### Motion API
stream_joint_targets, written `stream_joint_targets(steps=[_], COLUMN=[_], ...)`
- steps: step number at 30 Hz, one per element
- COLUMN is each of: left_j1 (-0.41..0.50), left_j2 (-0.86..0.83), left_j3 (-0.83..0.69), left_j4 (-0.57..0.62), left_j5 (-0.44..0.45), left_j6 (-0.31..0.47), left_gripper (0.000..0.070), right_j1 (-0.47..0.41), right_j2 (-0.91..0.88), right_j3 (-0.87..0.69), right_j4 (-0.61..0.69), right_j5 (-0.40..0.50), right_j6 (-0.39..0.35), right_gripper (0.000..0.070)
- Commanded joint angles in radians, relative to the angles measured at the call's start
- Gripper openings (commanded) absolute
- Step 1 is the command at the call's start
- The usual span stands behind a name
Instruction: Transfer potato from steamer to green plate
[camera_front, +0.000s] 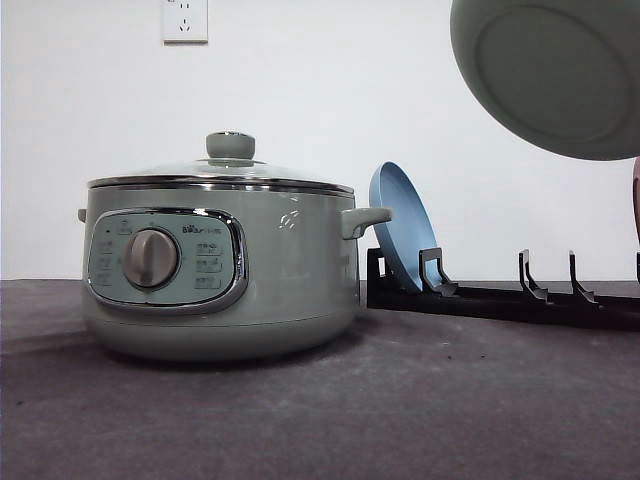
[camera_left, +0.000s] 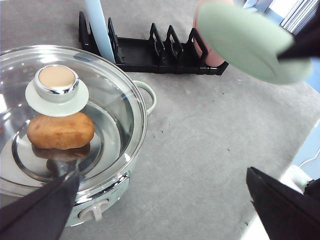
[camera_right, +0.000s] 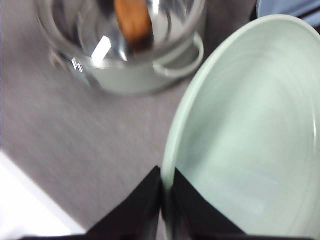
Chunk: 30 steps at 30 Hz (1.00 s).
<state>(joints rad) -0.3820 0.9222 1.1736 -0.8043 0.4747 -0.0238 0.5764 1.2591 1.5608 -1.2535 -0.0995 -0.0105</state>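
Potato (camera_left: 60, 131), rough orange-brown, lies under steamer (camera_front: 220, 270) lid.

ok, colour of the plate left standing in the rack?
Light blue plate, leaning upright in the black rack; the front view shows it best.

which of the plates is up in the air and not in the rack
The green plate, pinched at its rim by the right gripper and held above the table. The blue plate stands on edge in the black rack.

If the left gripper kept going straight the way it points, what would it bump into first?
Probably the steamer's glass lid: the open left gripper points more forward than down beside the pot, one finger over the lid's edge. Depth is unclear, so it might reach the grey table instead.
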Motion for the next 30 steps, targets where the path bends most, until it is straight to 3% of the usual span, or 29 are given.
stream_joint_targets(steps=[1, 7, 12, 22, 30], left_j1=[-0.005, -0.005, -0.004, -0.005, -0.005], left_j2=[0.005, 0.006, 0.006, 0.006, 0.006], left_j3=[0.027, 0.027, 0.027, 0.027, 0.027], left_j4=[0.010, 0.010, 0.011, 0.012, 0.012], left_j5=[0.005, 0.005, 0.005, 0.005, 0.005], left_j6=[0.012, 0.013, 0.013, 0.021, 0.021], left_gripper=[0.0700, 0.0700, 0.0700, 0.0700, 0.0700], right_j1=[0.059, 0.216, 0.327, 0.455, 0.469], right_j2=[0.006, 0.006, 0.006, 0.008, 0.013], right_j3=[0.019, -0.019, -0.120, -0.446, -0.676], right_j4=[-0.012, -0.066, -0.047, 0.186, 0.434], right_j5=[0.083, 0.275, 0.360, 0.393, 0.422], right_j6=[0.041, 0.176, 0.245, 0.371, 0.408], right_gripper=[0.0000, 0.0000, 0.0000, 0.0000, 0.0000])
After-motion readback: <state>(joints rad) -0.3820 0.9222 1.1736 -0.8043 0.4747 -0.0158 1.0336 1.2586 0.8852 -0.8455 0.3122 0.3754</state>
